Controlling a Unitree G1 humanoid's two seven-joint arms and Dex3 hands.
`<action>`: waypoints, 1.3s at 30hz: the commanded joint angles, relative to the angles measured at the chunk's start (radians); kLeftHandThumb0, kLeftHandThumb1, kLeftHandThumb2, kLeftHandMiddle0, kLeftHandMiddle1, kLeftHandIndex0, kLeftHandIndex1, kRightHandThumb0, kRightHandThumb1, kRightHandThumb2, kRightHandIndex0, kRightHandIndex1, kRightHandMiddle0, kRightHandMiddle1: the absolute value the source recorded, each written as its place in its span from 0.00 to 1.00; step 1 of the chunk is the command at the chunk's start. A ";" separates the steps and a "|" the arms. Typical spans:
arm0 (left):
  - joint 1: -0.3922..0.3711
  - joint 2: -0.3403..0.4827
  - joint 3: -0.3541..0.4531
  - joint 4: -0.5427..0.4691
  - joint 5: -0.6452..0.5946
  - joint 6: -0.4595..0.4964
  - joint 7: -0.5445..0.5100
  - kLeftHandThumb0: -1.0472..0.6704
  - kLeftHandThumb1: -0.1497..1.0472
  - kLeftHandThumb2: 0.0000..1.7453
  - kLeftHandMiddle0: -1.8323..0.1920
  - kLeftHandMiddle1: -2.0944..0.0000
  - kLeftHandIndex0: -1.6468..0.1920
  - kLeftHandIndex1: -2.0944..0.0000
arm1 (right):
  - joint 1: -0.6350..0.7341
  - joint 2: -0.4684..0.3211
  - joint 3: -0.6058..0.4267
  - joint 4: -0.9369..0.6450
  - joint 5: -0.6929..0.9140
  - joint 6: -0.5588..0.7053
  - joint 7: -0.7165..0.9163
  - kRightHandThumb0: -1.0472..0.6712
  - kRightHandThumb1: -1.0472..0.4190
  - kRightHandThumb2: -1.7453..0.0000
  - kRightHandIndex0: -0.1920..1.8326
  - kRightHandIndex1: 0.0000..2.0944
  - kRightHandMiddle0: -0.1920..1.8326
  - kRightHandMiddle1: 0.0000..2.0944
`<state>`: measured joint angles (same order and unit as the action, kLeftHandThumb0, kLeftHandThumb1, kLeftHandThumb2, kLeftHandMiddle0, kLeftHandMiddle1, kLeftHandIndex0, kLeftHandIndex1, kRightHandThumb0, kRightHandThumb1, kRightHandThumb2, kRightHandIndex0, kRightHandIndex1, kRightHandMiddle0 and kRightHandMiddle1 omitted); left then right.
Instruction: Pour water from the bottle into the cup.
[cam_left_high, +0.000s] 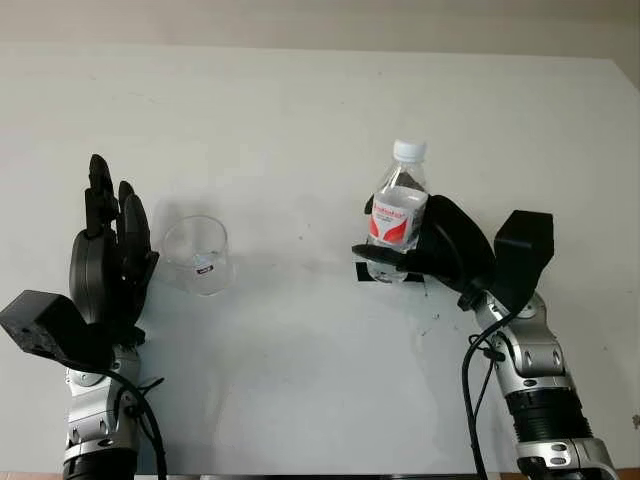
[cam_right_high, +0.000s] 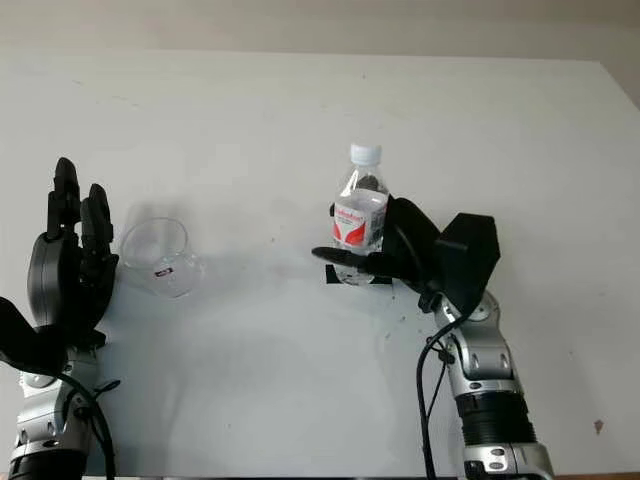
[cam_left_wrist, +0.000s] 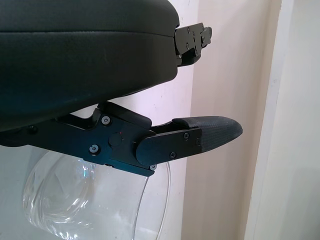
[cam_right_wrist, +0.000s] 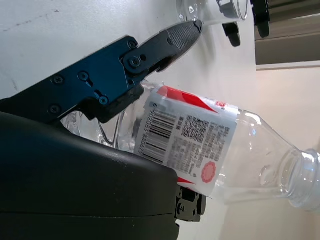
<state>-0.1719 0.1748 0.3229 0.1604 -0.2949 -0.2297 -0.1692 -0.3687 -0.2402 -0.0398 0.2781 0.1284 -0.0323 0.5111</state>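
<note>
Bottle (cam_left_high: 398, 214) in right hand (cam_left_high: 440, 250), cup (cam_left_high: 197, 254) beside left hand (cam_left_high: 110, 255)

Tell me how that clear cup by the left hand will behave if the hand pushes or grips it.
The cup looks thin, clear and empty, so it is probably light and would likely slide or tip if the open left hand beside it nudges it. Its smooth wall may be slippery to grip. I cannot tell glass from plastic, so treat it as fragile.
</note>
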 joint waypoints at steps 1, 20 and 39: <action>0.006 0.010 0.006 0.002 -0.012 0.002 -0.014 0.22 1.00 0.31 0.99 0.98 1.00 0.98 | 0.022 -0.010 0.001 0.034 0.000 -0.043 0.011 0.29 0.01 0.97 0.01 1.00 0.01 1.00; -0.003 0.023 0.011 0.006 -0.014 0.007 -0.030 0.21 1.00 0.31 0.99 0.97 1.00 1.00 | 0.041 -0.044 0.042 0.203 -0.122 -0.386 -0.023 0.27 0.04 0.97 0.00 0.58 0.02 0.71; 0.000 0.025 0.011 0.012 -0.015 -0.003 -0.042 0.22 1.00 0.31 1.00 0.97 1.00 1.00 | -0.020 -0.033 -0.002 0.439 -0.145 -0.490 -0.183 0.09 0.05 0.97 0.00 0.00 0.00 0.00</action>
<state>-0.1720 0.1932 0.3340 0.1691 -0.3125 -0.2210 -0.2061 -0.4039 -0.2868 -0.0315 0.6618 -0.0229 -0.5219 0.3418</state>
